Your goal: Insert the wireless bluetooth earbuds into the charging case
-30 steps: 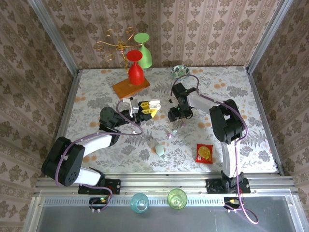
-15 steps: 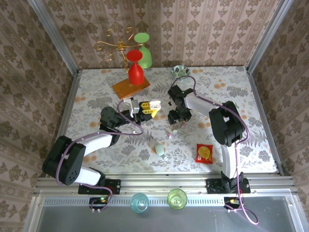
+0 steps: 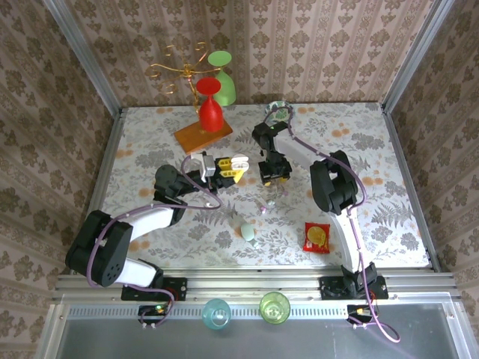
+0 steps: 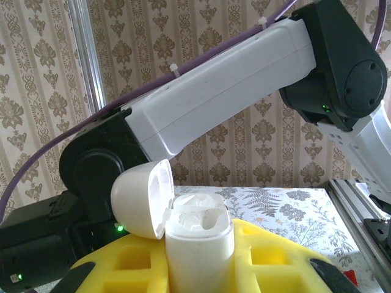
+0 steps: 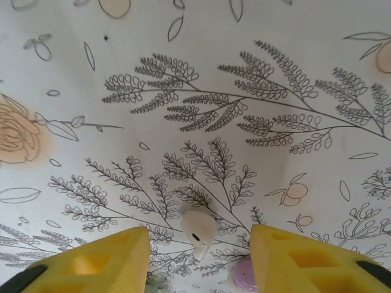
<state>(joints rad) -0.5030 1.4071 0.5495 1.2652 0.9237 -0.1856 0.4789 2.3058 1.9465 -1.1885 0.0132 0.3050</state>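
One bud [image 5: 198, 231] lies btwn spread R gripper [image 5: 198, 247]; L gripper [image 4: 198, 262] clamps case [image 4: 197, 229].

My left arm [image 3: 153, 217] reaches forward, and the left gripper [image 3: 230, 169] is clamped on the open charging case [image 4: 198, 238]. My right arm [image 3: 329, 187] doubles back, with the right gripper [image 5: 195, 262] pointing straight down, jaws apart.

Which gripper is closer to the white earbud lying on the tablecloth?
Right. The right gripper hangs just above the white earbud, its jaws either side; the left gripper holds the open charging case off to the bud's left.
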